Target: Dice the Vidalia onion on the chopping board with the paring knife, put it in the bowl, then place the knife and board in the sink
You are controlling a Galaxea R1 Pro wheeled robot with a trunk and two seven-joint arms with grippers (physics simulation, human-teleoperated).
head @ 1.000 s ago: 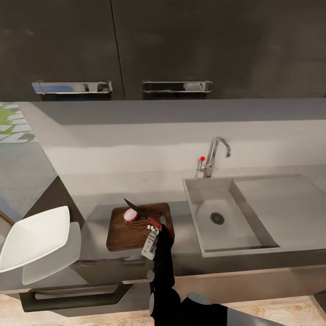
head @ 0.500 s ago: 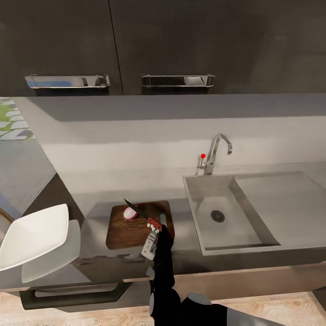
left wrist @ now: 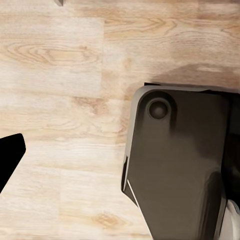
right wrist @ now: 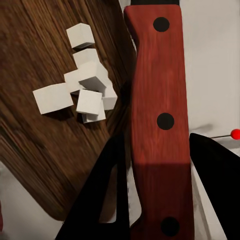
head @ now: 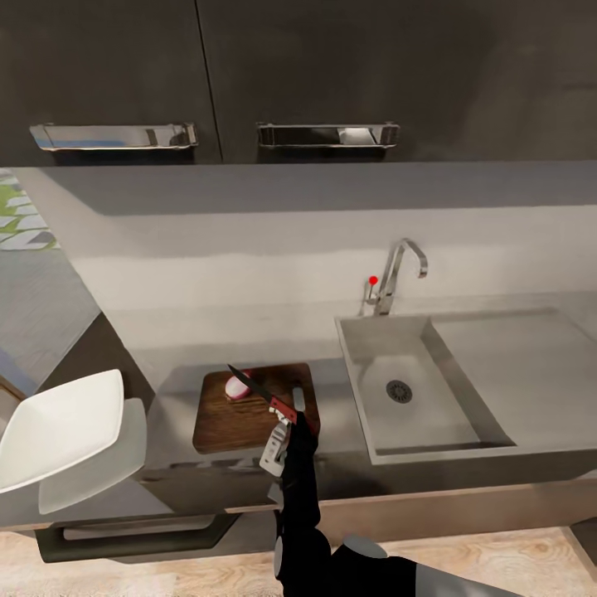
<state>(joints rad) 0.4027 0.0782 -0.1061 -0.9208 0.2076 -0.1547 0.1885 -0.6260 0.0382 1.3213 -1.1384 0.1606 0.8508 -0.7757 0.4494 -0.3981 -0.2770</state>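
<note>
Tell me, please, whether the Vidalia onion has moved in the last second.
No; the Vidalia onion keeps its spot near the chopping board's far corner.

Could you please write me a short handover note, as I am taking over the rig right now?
Right gripper: shut on the paring knife, blade over the chopping board.
Left gripper: open and empty; its camera faces the floor.
Vidalia onion: on the board, out of the sink.
A few diced onion cubes lie on the board.
Bowl: empty.
Left: finish dicing, fill bowl, put knife and board in sink.
</note>
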